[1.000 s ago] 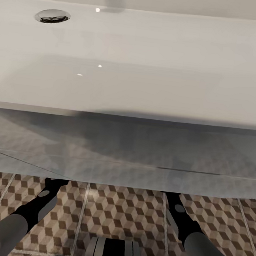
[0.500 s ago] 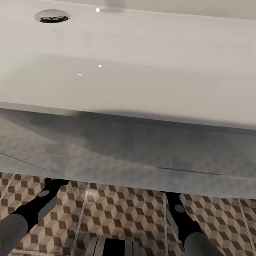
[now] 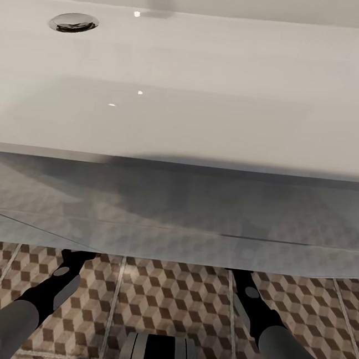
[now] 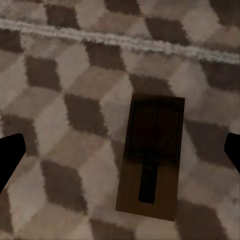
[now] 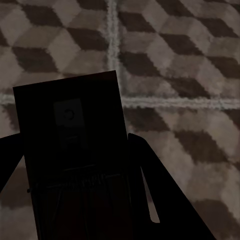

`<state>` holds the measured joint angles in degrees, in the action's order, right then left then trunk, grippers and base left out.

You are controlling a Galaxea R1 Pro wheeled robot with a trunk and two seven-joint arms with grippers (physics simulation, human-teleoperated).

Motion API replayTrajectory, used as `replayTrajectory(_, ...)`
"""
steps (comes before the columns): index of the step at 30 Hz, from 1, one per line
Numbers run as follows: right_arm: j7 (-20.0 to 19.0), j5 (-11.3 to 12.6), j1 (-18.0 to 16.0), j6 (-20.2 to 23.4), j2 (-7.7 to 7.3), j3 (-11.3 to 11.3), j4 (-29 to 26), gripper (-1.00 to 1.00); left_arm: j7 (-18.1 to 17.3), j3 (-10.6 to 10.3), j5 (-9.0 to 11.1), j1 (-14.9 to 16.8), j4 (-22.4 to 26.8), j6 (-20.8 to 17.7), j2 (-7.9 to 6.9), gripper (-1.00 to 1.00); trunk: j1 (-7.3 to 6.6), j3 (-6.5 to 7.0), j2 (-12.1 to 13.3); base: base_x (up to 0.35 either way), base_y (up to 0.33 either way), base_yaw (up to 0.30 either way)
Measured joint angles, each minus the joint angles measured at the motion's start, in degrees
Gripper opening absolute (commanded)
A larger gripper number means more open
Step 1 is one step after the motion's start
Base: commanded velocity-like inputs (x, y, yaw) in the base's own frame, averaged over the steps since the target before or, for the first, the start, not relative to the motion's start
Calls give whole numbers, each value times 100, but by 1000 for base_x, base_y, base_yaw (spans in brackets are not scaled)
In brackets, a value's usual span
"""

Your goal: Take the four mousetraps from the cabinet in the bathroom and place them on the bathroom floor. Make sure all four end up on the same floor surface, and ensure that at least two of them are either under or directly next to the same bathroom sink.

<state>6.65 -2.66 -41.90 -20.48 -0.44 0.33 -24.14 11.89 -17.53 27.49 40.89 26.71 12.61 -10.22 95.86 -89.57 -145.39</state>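
In the left wrist view a tan-brown mousetrap (image 4: 150, 160) with dark wire parts lies flat on the cube-pattern bathroom floor (image 4: 60, 100). My left gripper (image 4: 121, 152) hovers over it, open, one dark fingertip at each side edge and clear of the board. In the right wrist view a second mousetrap (image 5: 70, 115), dark in shadow, sits between the fingers (image 5: 150, 185) of my right gripper (image 5: 75, 167), which is shut on it above the tiles. In the head view both arms, left (image 3: 59, 283) and right (image 3: 254, 310), reach under the white sink (image 3: 190, 86), whose front hides the grippers. The cabinet is out of view.
The sink's basin has a chrome drain (image 3: 73, 22) at the far left. The pale vanity front (image 3: 175, 212) overhangs the floor (image 3: 172, 296) right in front of me. My base (image 3: 159, 355) stands on the tiles between the arms.
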Motion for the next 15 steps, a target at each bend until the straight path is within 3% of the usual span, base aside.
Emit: replayTrajectory(15, 1, 0, 0, 0, 0, 1, 0, -100, 10, 0, -1, 0, 0, -7, 0, 100, 0, 0, 0, 0, 0, 0)
